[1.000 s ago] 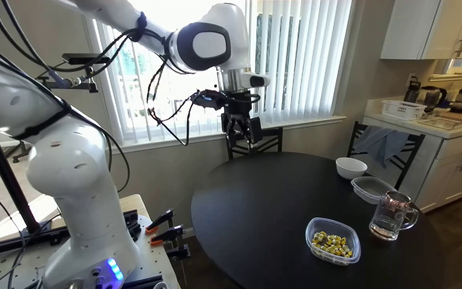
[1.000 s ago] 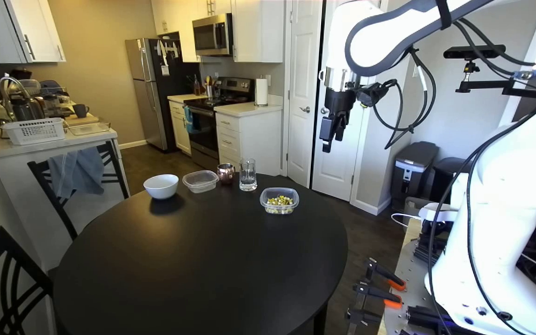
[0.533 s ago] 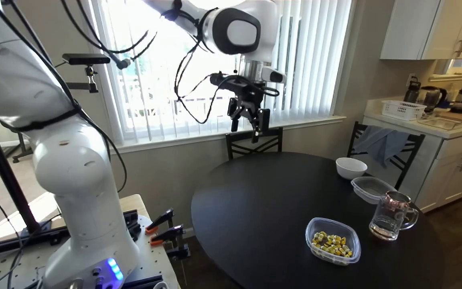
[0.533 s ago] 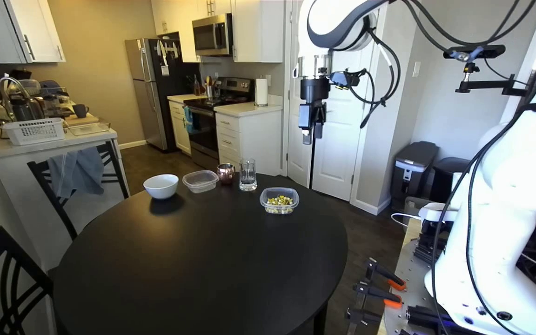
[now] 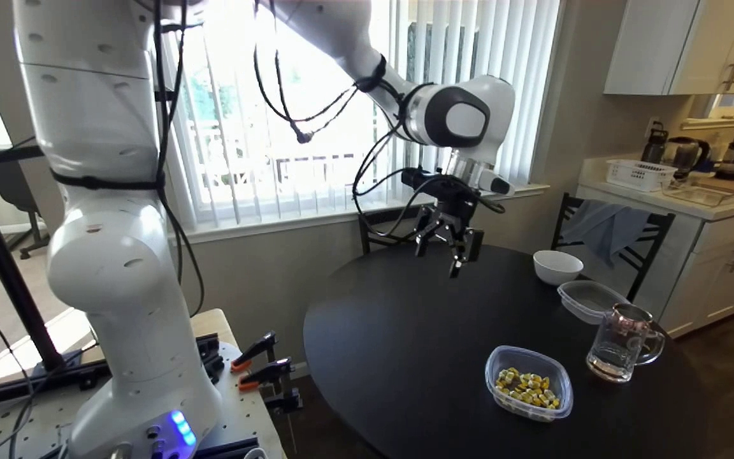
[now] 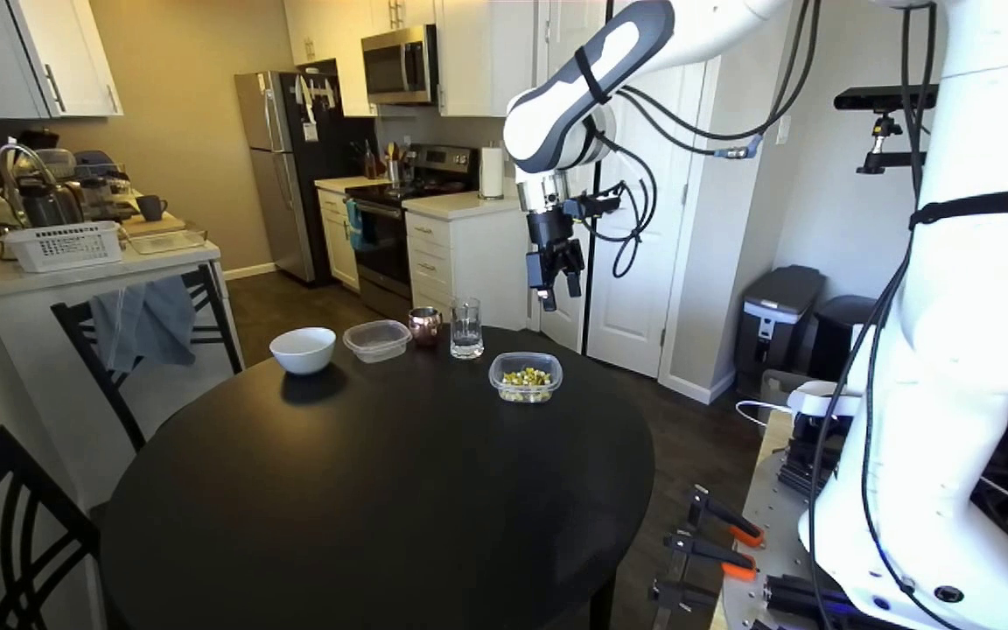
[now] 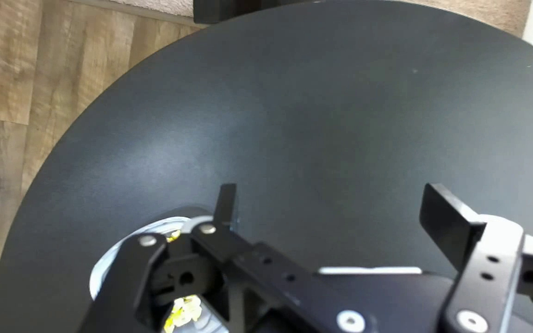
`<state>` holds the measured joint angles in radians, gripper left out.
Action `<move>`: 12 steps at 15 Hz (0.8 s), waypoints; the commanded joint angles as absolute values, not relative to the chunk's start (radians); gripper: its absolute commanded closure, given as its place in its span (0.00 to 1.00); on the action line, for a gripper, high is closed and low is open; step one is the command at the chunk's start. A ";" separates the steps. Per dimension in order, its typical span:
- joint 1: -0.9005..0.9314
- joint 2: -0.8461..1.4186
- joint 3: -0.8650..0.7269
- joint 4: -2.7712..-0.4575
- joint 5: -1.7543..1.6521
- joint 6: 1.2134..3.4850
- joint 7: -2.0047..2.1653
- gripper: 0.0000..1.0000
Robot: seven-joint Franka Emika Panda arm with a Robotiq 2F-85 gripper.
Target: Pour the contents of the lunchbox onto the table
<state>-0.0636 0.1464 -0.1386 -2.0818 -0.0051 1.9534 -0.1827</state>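
Observation:
The lunchbox [image 5: 536, 356] is a clear shallow container with a bluish-white rim. It stands upright on the round black table [image 5: 399, 331], and it also shows in an exterior view [image 6: 526, 360]. The contents [image 5: 528, 387], small yellow-green pieces, lie loose inside it. My gripper [image 5: 440, 260] is open and empty, in the air above the table and apart from the lunchbox; it also shows in an exterior view [image 6: 561, 296]. In the wrist view, the fingers are wide apart around bare tabletop [image 7: 329, 189]. The left finger hides much of the lunchbox [image 7: 102, 270] and its contents [image 7: 185, 312] there.
A glass mug [image 5: 615, 347] stands beside the lunchbox. A copper mug [image 6: 424, 326], a second clear container [image 6: 377, 341] with nothing visible inside, and a white bowl [image 6: 303, 352] stand along the table's edge. Chairs surround the table; one holds a blue cloth [image 5: 609, 226].
My gripper has come lower and farther over the table, moving right in one exterior view and left in the other, and now tilts slightly. The lunchbox and other objects have not moved.

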 commanded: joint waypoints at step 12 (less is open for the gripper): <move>-0.033 0.324 -0.121 -2.020 -0.368 2.196 -0.056 0.00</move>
<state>-0.0213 0.3243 -0.1333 -2.0216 -0.3645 2.1991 -0.0581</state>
